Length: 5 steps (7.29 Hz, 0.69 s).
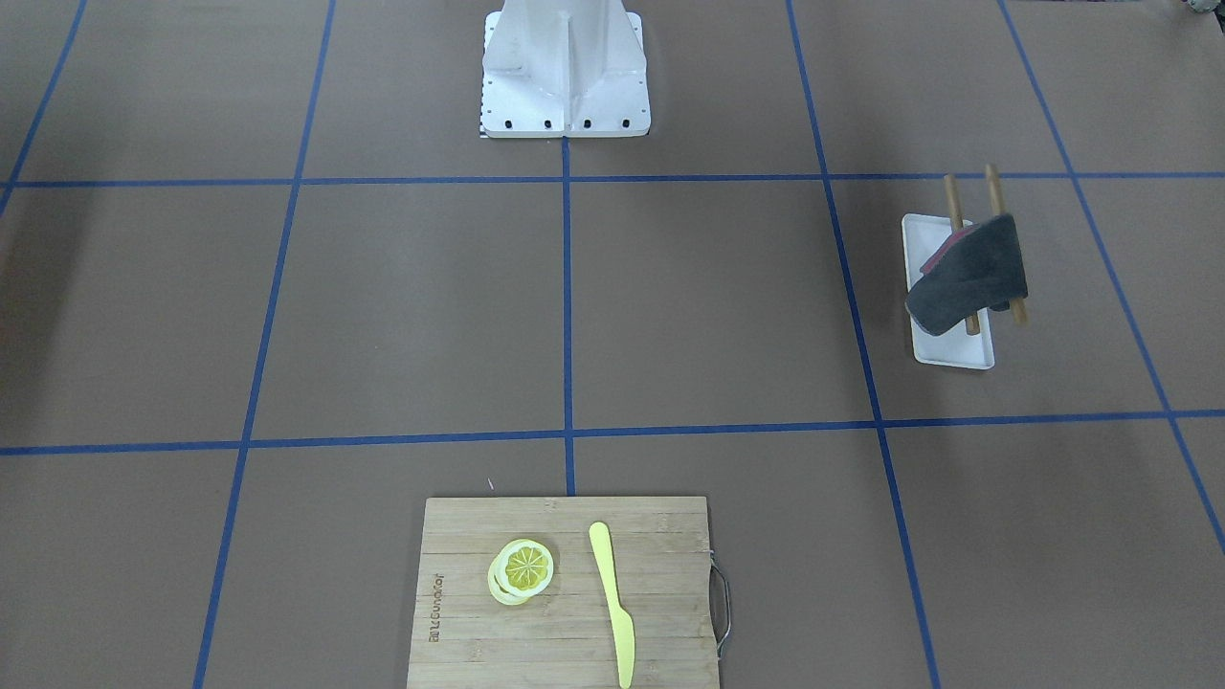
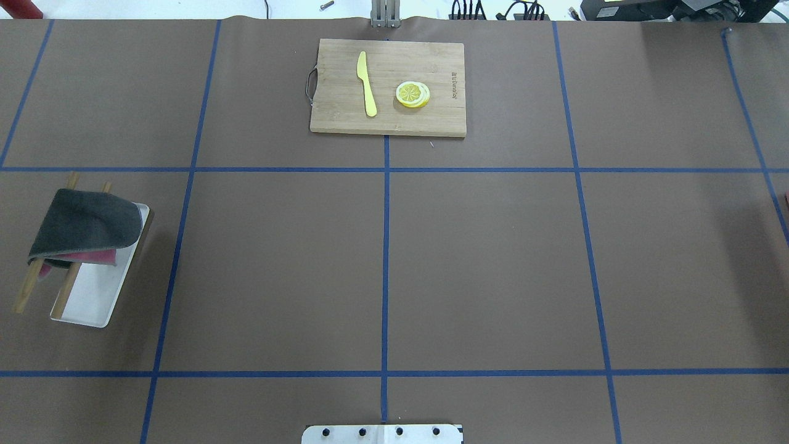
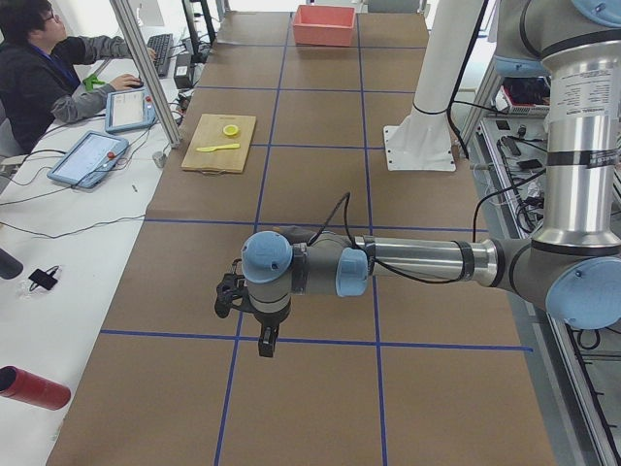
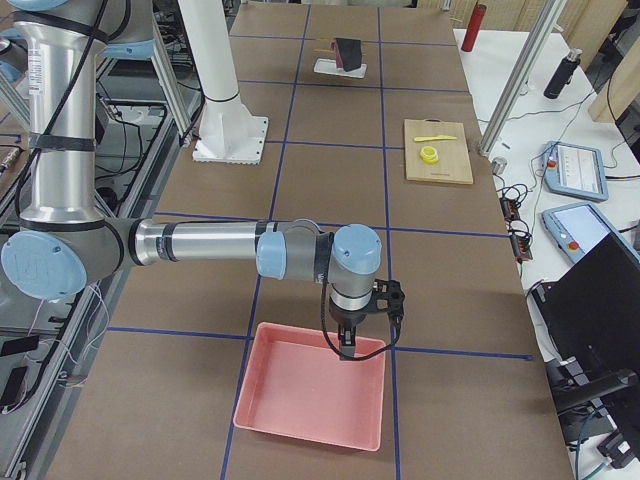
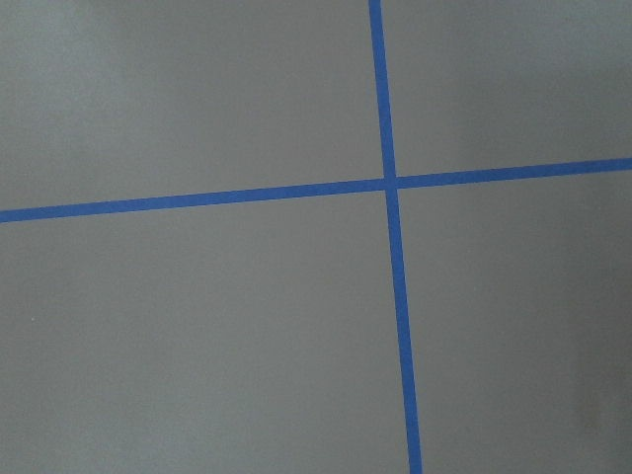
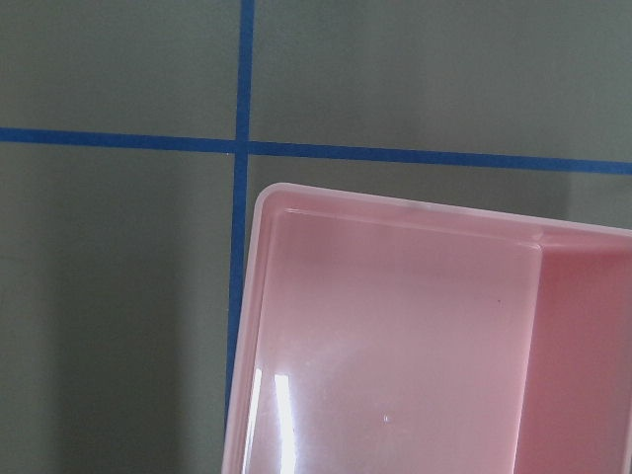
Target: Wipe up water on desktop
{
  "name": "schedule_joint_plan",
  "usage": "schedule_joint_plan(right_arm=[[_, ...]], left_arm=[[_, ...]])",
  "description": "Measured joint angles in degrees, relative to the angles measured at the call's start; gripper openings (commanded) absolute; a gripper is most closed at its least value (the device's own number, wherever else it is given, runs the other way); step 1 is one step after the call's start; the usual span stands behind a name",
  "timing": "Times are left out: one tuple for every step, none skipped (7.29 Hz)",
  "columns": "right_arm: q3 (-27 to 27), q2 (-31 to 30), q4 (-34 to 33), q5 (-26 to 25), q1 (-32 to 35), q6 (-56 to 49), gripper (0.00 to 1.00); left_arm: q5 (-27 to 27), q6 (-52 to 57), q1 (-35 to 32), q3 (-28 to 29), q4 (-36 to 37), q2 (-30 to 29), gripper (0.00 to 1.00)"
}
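Observation:
The brown desktop is crossed by blue tape lines. I make out no water on it. A dark grey cloth with a red underside hangs over two wooden rods above a small white tray at the left; it also shows in the front-facing view. My left gripper hangs over a tape crossing, far from the cloth; I cannot tell whether it is open or shut. My right gripper hangs over the near edge of a pink bin; I cannot tell its state either.
A bamboo cutting board with a yellow knife and lemon slices lies at the far middle. The robot's white base stands at the near edge. An operator sits beside the table.

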Motion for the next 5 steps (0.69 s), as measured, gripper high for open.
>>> schedule_joint_plan(right_arm=[[0.0, 0.0, 0.0, -0.1, 0.0, 0.0, 1.00], [0.0, 0.0, 0.0, -0.1, 0.0, 0.0, 1.00], [0.4, -0.1, 0.0, -0.1, 0.0, -0.1, 1.00], [1.1, -0.1, 0.0, 0.0, 0.0, -0.1, 1.00], [1.5, -0.1, 0.0, 0.0, 0.0, -0.1, 1.00]], left_arm=[[0.0, 0.0, 0.0, -0.1, 0.0, 0.0, 0.99], [0.0, 0.0, 0.1, -0.2, -0.1, 0.0, 0.99], [0.0, 0.1, 0.1, -0.4, -0.1, 0.1, 0.99], [0.1, 0.1, 0.1, -1.0, -0.2, 0.1, 0.99], [0.1, 0.1, 0.1, -1.8, -0.2, 0.1, 0.99]])
